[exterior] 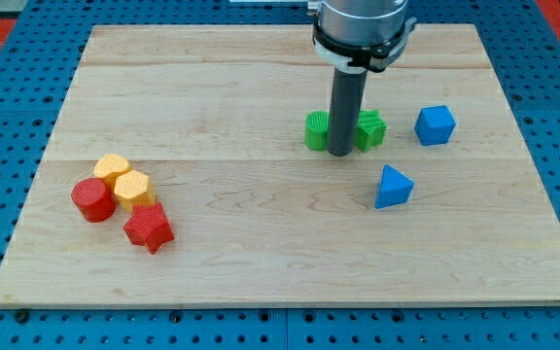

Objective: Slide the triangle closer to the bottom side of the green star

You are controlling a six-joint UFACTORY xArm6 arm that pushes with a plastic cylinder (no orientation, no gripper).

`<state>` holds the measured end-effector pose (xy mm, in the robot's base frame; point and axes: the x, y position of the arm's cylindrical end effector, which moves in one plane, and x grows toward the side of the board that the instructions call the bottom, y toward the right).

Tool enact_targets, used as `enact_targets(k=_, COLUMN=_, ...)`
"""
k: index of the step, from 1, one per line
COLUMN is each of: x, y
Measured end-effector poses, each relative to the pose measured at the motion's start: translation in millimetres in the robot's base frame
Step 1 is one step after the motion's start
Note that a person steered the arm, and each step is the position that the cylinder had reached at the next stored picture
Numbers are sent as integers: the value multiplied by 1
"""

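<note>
Dark rod ending in my tip (341, 154), no jaws to spread or close, just a bare end planted on the pale wooden board (261, 262). Pinching nothing.

Just behind tip: green ribbed plastic star (369, 129) poking out on the view's right of rod, second green ribbed plastic block (316, 130) on the view's left, shape hard to tell; middle of both hidden by rod, cannot tell if touching.

Blue plastic triangle (393, 187) below and right of tip, near, clear of it and apart from star. Blue plastic cube (435, 124) further right, level with star.

Far to the view's lower left of tip: yellow hexagon block, yellow heart block, red cylinder (92, 199), red star (148, 227), bunched together.

Triangle likely light, rigid, slides easy on smooth wood; may spin if hit off-centre. No grasp possible; best contact probably flat lower-right face, pushing up-left toward star's bottom.

No brands, labels or writing readable.
</note>
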<state>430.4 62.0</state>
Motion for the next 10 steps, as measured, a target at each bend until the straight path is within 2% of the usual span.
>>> enact_targets(k=1, x=0, y=-10)
enact_targets(k=2, x=22, y=-10)
enact_targets(k=4, x=95, y=0)
enact_targets(k=7, x=88, y=95)
enact_targets(k=9, x=80, y=81)
enact_targets(k=10, x=71, y=29)
